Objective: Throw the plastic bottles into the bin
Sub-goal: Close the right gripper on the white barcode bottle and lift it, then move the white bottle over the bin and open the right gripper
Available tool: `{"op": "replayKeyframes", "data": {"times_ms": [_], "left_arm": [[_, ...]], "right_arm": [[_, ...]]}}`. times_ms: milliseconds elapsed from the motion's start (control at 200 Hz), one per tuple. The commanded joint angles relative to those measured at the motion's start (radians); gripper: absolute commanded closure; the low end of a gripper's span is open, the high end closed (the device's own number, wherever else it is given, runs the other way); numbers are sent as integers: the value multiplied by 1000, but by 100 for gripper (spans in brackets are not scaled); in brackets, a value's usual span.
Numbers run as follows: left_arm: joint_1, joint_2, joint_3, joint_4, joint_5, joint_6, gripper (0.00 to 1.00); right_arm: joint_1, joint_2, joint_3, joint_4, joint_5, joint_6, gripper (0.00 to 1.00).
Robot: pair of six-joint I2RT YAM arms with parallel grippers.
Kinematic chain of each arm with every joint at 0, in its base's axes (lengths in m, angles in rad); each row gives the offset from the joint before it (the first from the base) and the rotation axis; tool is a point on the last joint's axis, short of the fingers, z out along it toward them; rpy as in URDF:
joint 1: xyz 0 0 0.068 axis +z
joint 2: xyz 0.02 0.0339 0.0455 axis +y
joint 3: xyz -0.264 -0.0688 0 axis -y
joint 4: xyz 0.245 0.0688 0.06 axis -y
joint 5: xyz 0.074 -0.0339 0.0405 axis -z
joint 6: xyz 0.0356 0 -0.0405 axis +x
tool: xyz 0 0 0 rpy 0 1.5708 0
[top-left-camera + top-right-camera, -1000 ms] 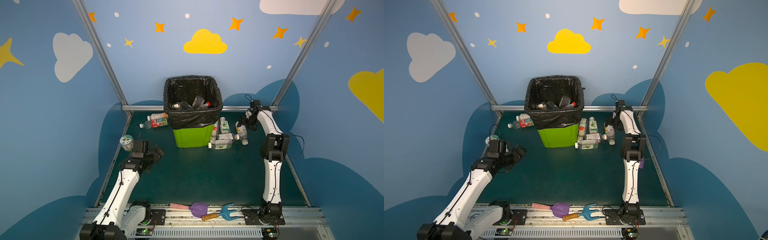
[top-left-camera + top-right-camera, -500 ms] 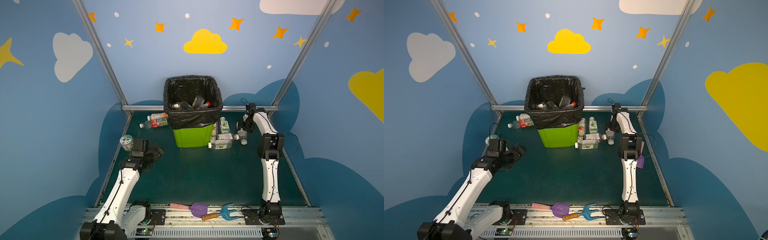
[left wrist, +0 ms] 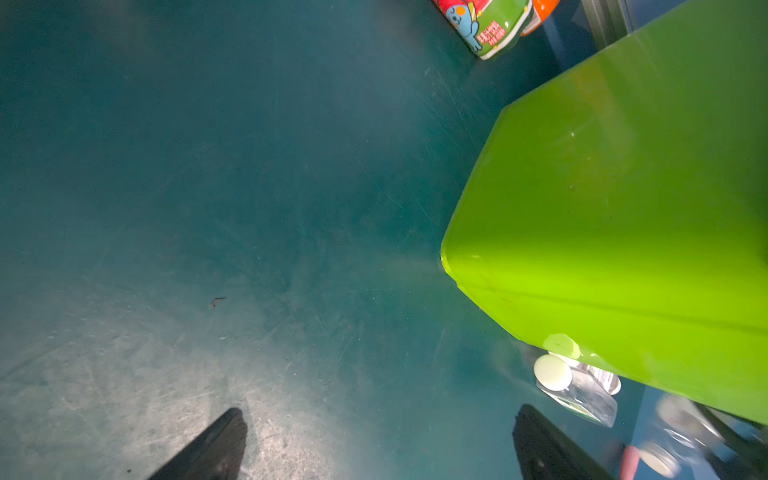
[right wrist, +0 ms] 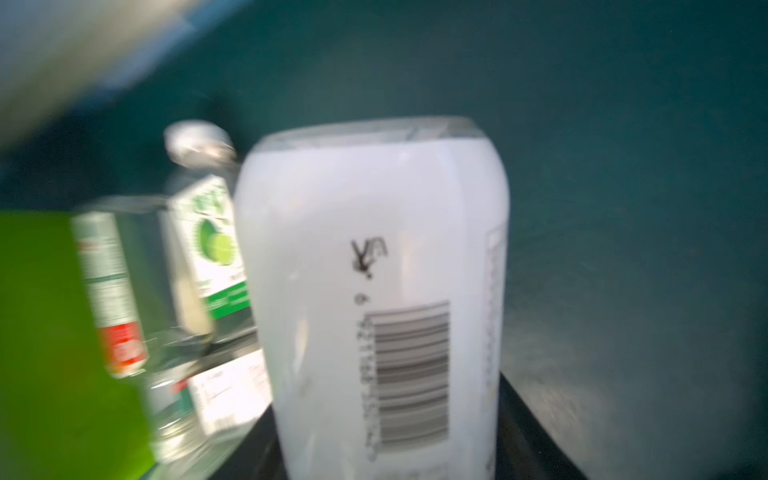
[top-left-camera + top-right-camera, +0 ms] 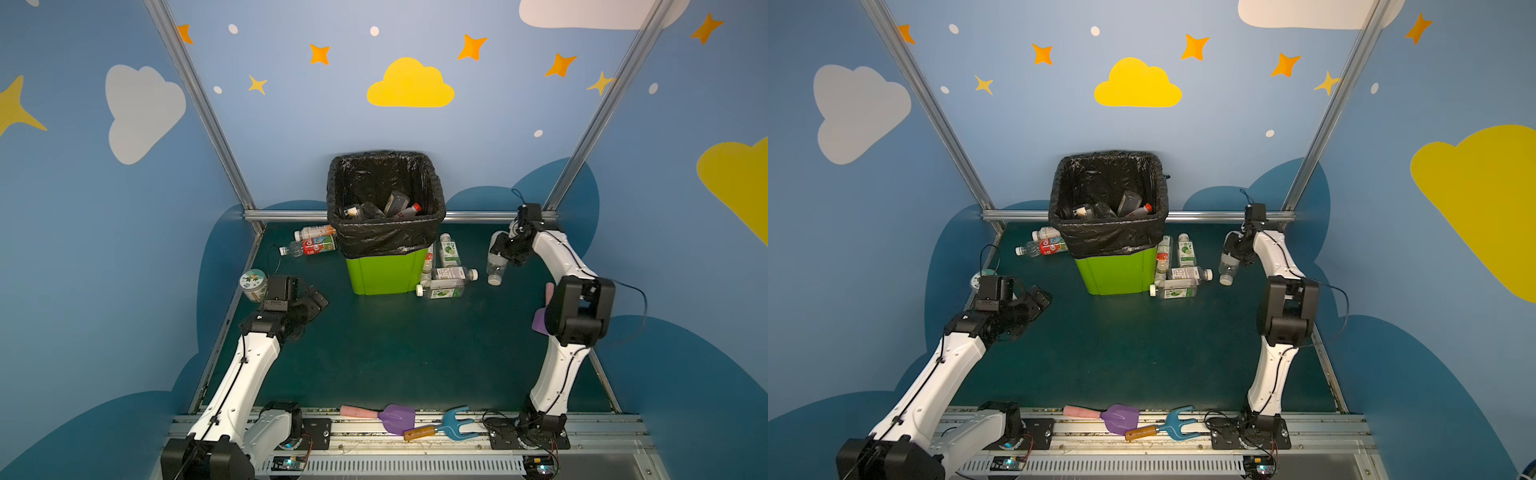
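My right gripper (image 5: 504, 250) (image 5: 1236, 250) is shut on a clear plastic bottle (image 5: 496, 266) (image 5: 1228, 268) with a white label, to the right of the bin. The bottle hangs with its white cap downward, close to the floor. In the right wrist view this bottle (image 4: 374, 291) fills the space between the black fingers (image 4: 528, 428). The lime-green bin (image 5: 386, 272) (image 5: 1115, 272) has a black bag and holds several bottles (image 5: 399, 205). Other bottles lie to its right (image 5: 446, 274) and left (image 5: 313, 245). My left gripper (image 5: 312, 300) (image 3: 378, 444) is open and empty, low over the floor near the bin (image 3: 623, 228).
A squat jar (image 5: 253, 284) stands by the left wall behind my left wrist. A purple shovel (image 5: 397, 417) and a blue fork (image 5: 457, 428) lie on the front rail. Another purple shovel (image 5: 539, 320) shows behind the right arm. A white-capped bottle (image 3: 573, 386) lies against the bin's corner.
My right gripper has closed on the clear bottle and shifted it slightly to the right as the arm drew back. The left arm has barely moved.
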Motion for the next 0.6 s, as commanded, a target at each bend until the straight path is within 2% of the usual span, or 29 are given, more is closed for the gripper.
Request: {"op": "replayKeyframes", "data": {"times_ms": [0,160,240,320,401,471,596], "left_arm": [[-4,-17,18,-1,-51,10,0],[-5,-25,39,-21,-93,28,0],[-5,-21,64,-44,-112,46,0],[-4,-14,97,-66,-125,68,0],[0,3,143,-84,-126,85,0],[4,23,187,-98,-119,95,0],[20,58,254,-118,-88,103,0]], "right_arm": [[-33,-207,-114,222,-50,102,46],[-20,-467,-246,472,-44,157,46],[26,-522,-193,516,-46,150,45],[109,-503,-80,538,-72,133,44],[213,-397,127,504,-147,115,41],[304,-236,399,394,-223,93,38],[392,109,976,150,-348,112,21]]}}
